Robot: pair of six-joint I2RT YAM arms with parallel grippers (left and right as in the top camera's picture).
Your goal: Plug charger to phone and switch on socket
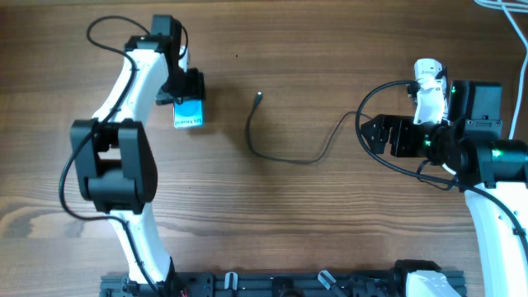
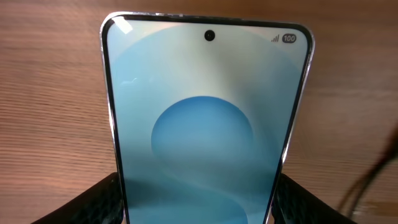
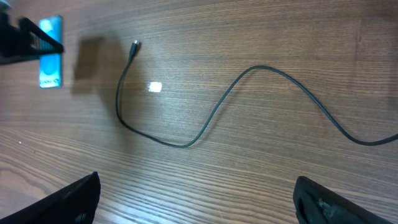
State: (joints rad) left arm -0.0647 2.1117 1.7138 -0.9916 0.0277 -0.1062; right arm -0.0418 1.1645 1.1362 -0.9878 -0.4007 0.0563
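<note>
The phone [image 1: 189, 114], its turquoise-and-white screen lit, is gripped at one end by my left gripper [image 1: 188, 89]. In the left wrist view the phone [image 2: 205, 112] fills the frame and both fingers [image 2: 199, 202] press its side edges. The charger [image 1: 280, 157] is a thin black cable that curves across the table, and its plug tip [image 1: 259, 96] lies to the right of the phone. In the right wrist view the tip [image 3: 134, 45] lies apart from the phone [image 3: 50, 51]. My right gripper [image 1: 370, 134] is open and empty [image 3: 196, 186]. The white socket [image 1: 427, 87] lies behind it.
A white lead [image 1: 513, 29] runs along the table's far right edge. The right arm's body [image 1: 487, 157] covers the right side of the table. Bare wooden tabletop [image 1: 272, 223] lies between the two arms.
</note>
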